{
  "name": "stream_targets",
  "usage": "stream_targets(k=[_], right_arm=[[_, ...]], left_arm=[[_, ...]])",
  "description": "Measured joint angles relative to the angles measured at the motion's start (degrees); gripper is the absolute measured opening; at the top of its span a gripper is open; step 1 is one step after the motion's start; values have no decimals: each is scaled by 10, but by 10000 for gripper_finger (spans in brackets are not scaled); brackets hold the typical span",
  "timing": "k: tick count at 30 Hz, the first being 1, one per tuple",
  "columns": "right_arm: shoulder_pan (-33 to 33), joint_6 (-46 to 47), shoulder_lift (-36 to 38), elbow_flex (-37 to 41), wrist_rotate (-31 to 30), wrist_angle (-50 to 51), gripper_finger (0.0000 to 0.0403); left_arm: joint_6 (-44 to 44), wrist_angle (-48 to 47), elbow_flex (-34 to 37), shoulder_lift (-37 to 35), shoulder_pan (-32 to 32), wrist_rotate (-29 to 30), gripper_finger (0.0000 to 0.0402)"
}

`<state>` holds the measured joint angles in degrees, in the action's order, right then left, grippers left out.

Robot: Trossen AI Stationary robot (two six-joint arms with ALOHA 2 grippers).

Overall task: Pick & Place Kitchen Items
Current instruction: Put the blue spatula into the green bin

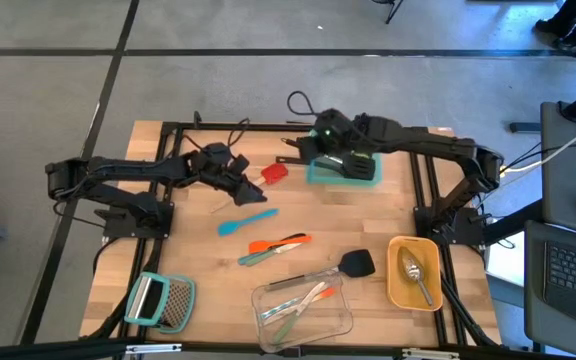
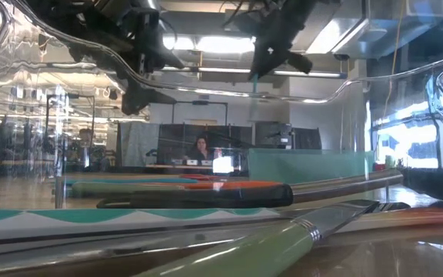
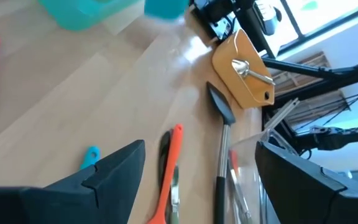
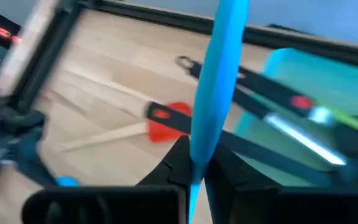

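Note:
My right gripper (image 4: 202, 171) is shut on a slim blue tool (image 4: 219, 74) and hovers at the teal container (image 1: 345, 170), which holds black utensils (image 4: 272, 93). In the high view this gripper (image 1: 318, 145) is at the container's left end. My left gripper (image 1: 240, 180) is open and empty above the table, beside the red spatula (image 1: 274, 172), which lies flat with its wooden handle (image 4: 98, 138) on the boards. Loose on the table lie a teal tool (image 1: 246, 222), an orange tool (image 1: 280, 243), a green tool (image 1: 256, 258) and a black spatula (image 1: 343, 267). My right gripper pinches the blue tool between its two fingers (image 4: 232, 165), on a stretch near one end (image 4: 197, 146). The tool is lifted clear and reaches well out past the fingertips.
A yellow container (image 1: 398, 290) with a silver spoon (image 1: 414, 268) stands near the right edge. The clear container (image 1: 338, 318) with a few slim tools is at the near edge, and the teal-handled grater (image 1: 160, 300) sits at the near left. Dark frame rails run around the table.

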<state>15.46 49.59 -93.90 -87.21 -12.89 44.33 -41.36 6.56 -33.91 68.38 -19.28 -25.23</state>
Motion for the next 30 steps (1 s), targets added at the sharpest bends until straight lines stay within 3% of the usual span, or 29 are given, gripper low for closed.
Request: stream_targets(k=[30], right_arm=[[77, -228, 2, -21, -10, 110, 22]], left_arm=[[6, -4, 0, 1, 13, 7, 299]])
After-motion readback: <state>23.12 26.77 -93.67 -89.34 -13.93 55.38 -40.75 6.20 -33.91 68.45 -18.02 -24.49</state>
